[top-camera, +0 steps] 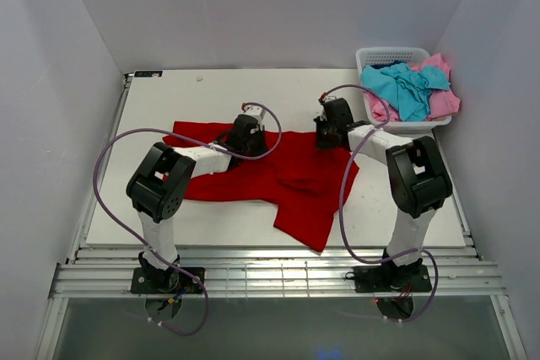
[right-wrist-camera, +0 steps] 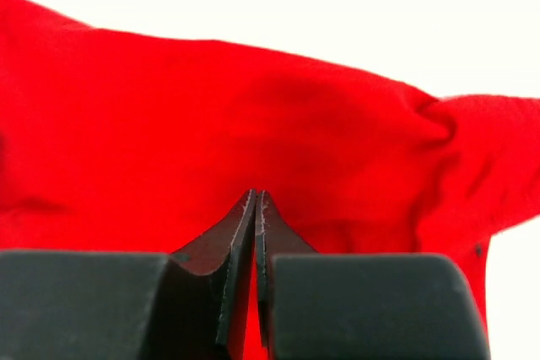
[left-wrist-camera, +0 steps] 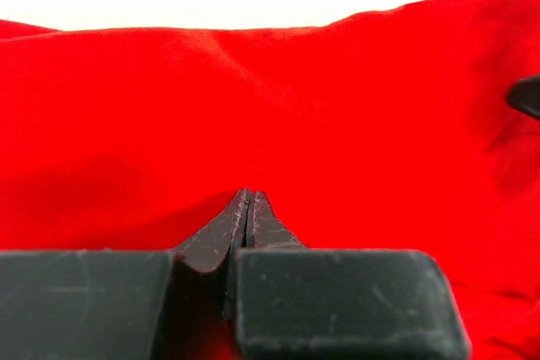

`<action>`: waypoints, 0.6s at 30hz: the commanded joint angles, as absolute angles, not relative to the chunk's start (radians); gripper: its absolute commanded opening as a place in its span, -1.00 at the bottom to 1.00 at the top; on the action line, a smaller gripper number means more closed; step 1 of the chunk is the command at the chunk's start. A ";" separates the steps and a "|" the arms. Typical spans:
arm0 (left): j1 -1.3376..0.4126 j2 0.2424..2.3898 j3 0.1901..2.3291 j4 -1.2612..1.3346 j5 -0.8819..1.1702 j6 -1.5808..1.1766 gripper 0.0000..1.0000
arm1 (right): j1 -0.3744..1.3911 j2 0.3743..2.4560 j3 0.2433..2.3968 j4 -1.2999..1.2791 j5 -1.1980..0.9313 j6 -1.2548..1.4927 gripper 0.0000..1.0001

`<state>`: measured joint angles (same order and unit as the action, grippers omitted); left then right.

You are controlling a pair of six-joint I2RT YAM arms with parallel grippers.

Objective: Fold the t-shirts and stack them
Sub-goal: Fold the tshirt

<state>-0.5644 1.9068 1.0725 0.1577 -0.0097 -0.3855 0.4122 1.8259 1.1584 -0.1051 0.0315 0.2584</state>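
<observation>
The large red t-shirt [top-camera: 287, 176] lies spread and rumpled on the white table, with one part hanging toward the front edge. My left gripper [top-camera: 245, 142] is at the shirt's far edge, left of centre. In the left wrist view it [left-wrist-camera: 247, 196] is shut, with red cloth [left-wrist-camera: 278, 107] all around the tips. My right gripper [top-camera: 332, 134] is at the shirt's far right corner. In the right wrist view it [right-wrist-camera: 256, 196] is shut, with red cloth [right-wrist-camera: 211, 124] showing in the slit between the jaws. A turquoise t-shirt [top-camera: 407, 90] and a pink t-shirt [top-camera: 444, 104] lie heaped in the basket.
The white lattice basket [top-camera: 371, 56] stands at the back right corner, close to the right arm. White walls enclose the table [top-camera: 186, 94] on three sides. A metal rail runs along the near edge by the arm bases.
</observation>
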 commanded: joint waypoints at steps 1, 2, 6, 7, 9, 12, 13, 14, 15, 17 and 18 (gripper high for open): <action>-0.568 1.873 1.060 0.152 -0.051 -0.374 -0.88 | 0.396 1.874 1.236 -0.100 0.060 0.230 -0.85; -0.568 1.878 1.060 0.146 -0.060 -0.374 -0.88 | 0.391 1.887 1.252 -0.104 0.078 0.230 -0.85; -0.568 1.888 1.055 0.138 -0.066 -0.377 -0.89 | 0.359 1.950 1.311 -0.169 0.135 0.230 -0.84; -0.568 1.890 1.054 0.138 -0.064 -0.382 -0.89 | 0.353 1.976 1.325 -0.201 0.152 0.236 -0.85; -0.568 1.896 1.054 0.138 -0.057 -0.387 -0.89 | 0.336 1.999 1.357 -0.228 0.164 0.245 -0.85; -0.568 1.913 1.066 0.137 -0.041 -0.394 -0.89 | 0.307 2.063 1.409 -0.282 0.175 0.261 -0.85; -0.568 1.917 1.069 0.137 -0.038 -0.397 -0.89 | 0.299 2.074 1.422 -0.293 0.172 0.261 -0.85; -0.568 1.922 1.078 0.137 -0.035 -0.400 -0.89 | 0.293 2.085 1.433 -0.310 0.167 0.262 -0.85; -0.568 1.930 1.083 0.137 -0.029 -0.403 -0.89 | 0.278 2.106 1.445 -0.319 0.158 0.262 -0.85; -0.568 1.937 1.092 0.138 -0.018 -0.408 -0.89 | 0.265 2.124 1.482 -0.333 0.150 0.258 -0.85; -0.568 1.943 1.104 0.138 -0.015 -0.408 -0.89 | 0.255 2.132 1.492 -0.340 0.152 0.255 -0.85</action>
<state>-0.5644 1.9327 1.0687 0.1417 -0.0376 -0.3969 0.2893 2.0815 1.4605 -0.2508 0.1215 0.2581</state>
